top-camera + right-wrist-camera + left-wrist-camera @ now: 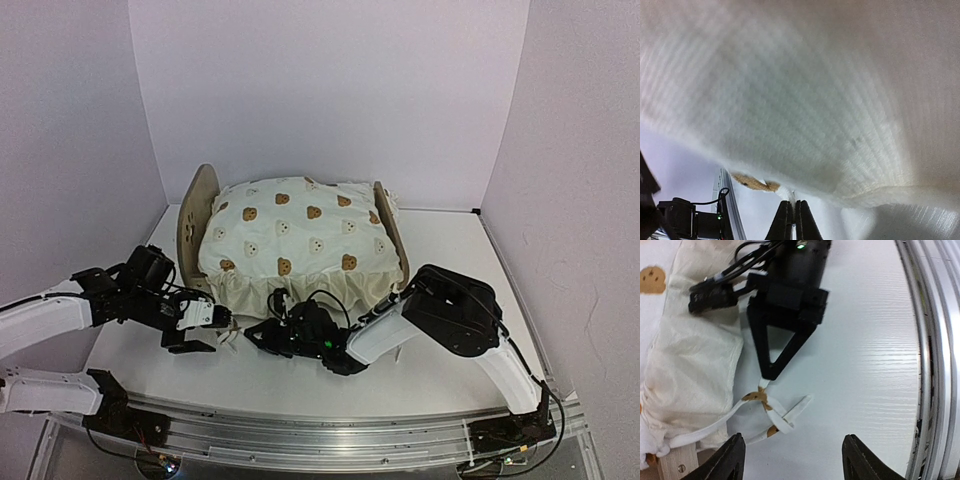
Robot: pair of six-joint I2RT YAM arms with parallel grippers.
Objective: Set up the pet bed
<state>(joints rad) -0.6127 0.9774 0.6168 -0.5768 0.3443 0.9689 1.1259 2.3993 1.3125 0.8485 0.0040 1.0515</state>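
Sitting toward the back of the white table [450, 250], the pet bed [190, 240] is seen with its rounded headboard [203, 195] on the left and its lower footboard [392, 235] on the right. Its top is covered by puffy cream bear-print bedding [300, 235], and a ruffle is hung over the near side.

Both arms are stretched low to the near left corner of the bed. The right gripper [769, 374] is pressed in beside the ruffle, and its 2 fingers are squeezed together on a white tie [790, 415] that comes from the bedding. From the right wrist view, the same fingers [787, 220] are seen closed tight, with the cloth filling almost the whole picture.

The left gripper [797, 457] is held just beside the tie, with its 2 fingers spread wide apart. The tie is laid in a loose tangle on the table between the 2 grippers. A wooden leg [677, 465] of the bed is seen under the bedding, near the left finger. A metal rail [935, 340] is fixed along the near edge of the table.
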